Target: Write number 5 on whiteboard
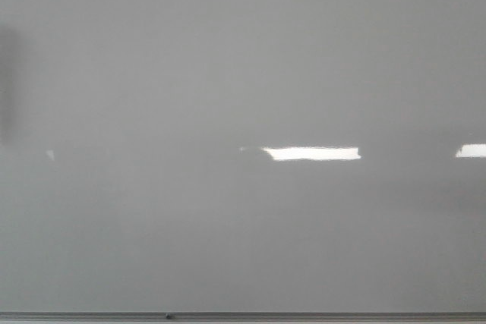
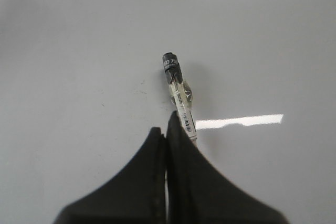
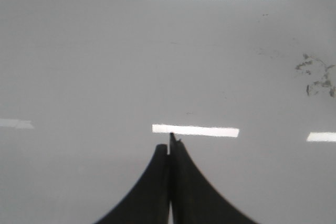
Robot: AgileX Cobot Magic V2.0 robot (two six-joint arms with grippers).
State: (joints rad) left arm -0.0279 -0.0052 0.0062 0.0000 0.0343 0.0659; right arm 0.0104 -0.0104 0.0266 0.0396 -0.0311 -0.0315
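Dim, even grey light; bright rectangular glare patches on whiteboard (image 1: pixel 228 73); front view soft, grainy.

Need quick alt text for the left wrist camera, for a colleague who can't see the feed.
The left gripper, shut, holds a marker whose black tip points at the glossy grey whiteboard. No written digit shows near the tip; bright strips of reflected light cross the board.

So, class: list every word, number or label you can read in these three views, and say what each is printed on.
"ED 7": partial white print on the black end of the marker; the rest is cut off.
Small print and barcode-like label on the marker's clear barrel: too small to read.
whiteboard: no writing in the front view; faint smudges in the right wrist view, not legible.
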